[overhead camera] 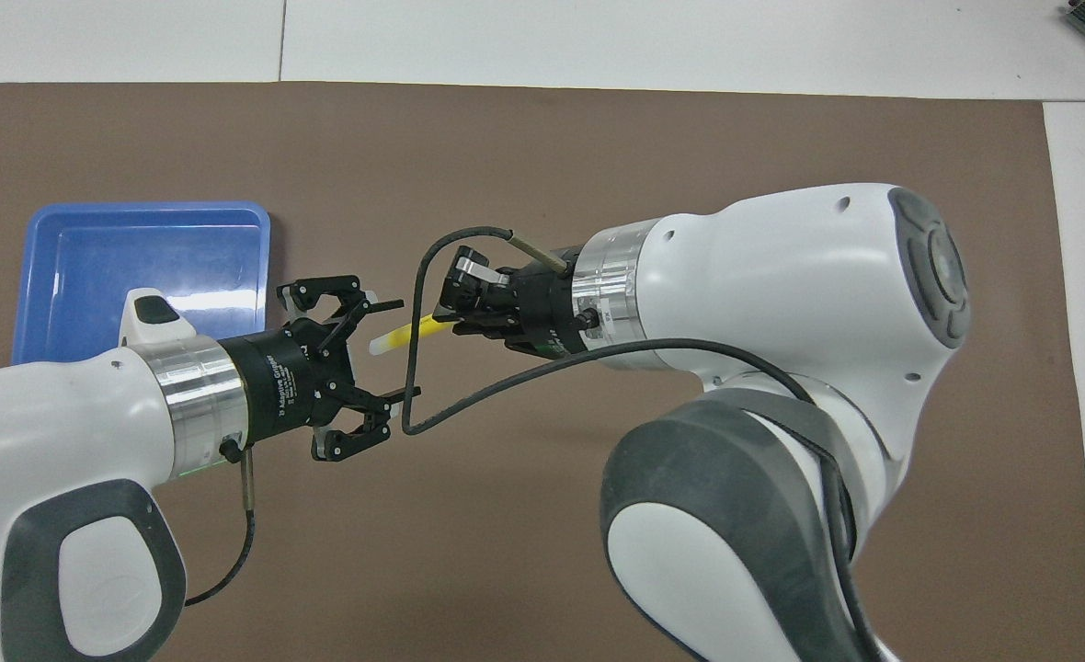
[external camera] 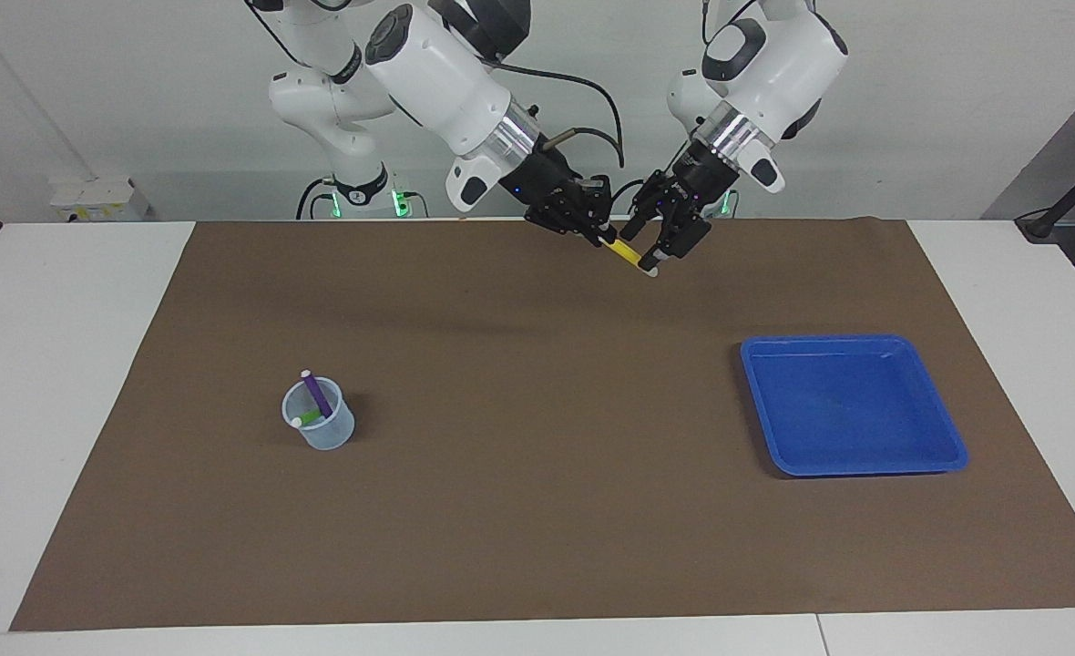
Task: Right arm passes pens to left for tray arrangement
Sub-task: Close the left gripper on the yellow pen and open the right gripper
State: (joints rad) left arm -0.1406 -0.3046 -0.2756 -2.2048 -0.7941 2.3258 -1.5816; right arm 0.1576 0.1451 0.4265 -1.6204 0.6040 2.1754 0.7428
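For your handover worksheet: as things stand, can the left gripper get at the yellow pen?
Probably yes: the left gripper is open around the yellow pen's free whitish end, while the right gripper holds the other end.

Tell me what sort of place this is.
Probably a robotics lab bench: two white robot arms mounted at a white table under a brown mat, against a bare wall, with cables trailing.

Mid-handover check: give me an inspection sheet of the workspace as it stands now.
Surface: brown mat on white table.
Job's things: yellow pen in the air; purple pen and green pen in cup; blue tray holds nothing seen.
Clutter: nothing seen.
Grippers: right gripper shut on yellow pen; left gripper open, its fingers either side of the pen's whitish tip.
Cables: black cable loops off right wrist.
Surroundings: white wall.
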